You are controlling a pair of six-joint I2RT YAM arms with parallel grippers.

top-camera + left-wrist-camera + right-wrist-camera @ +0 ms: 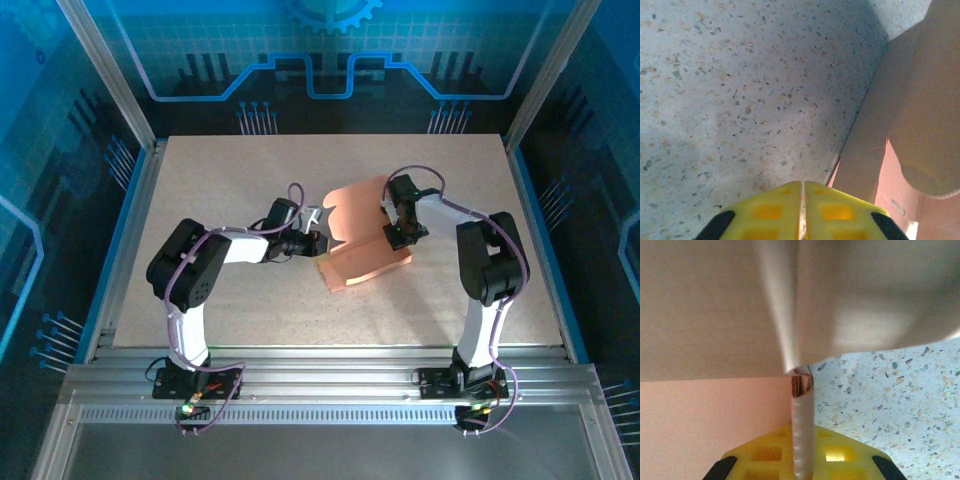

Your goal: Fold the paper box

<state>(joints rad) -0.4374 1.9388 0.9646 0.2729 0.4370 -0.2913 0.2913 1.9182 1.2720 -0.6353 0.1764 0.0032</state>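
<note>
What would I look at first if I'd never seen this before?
Probably the orange box, partly bent up, in the middle of the speckled table. The right fingers pinch one of its edges. The left fingers are shut right beside it, with nothing between them.

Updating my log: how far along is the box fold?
Done: the box has panels folded up. In hand: the right gripper pinches a cardboard edge; the left gripper sits shut beside it. Left: the shape is open, not yet closed.
</note>
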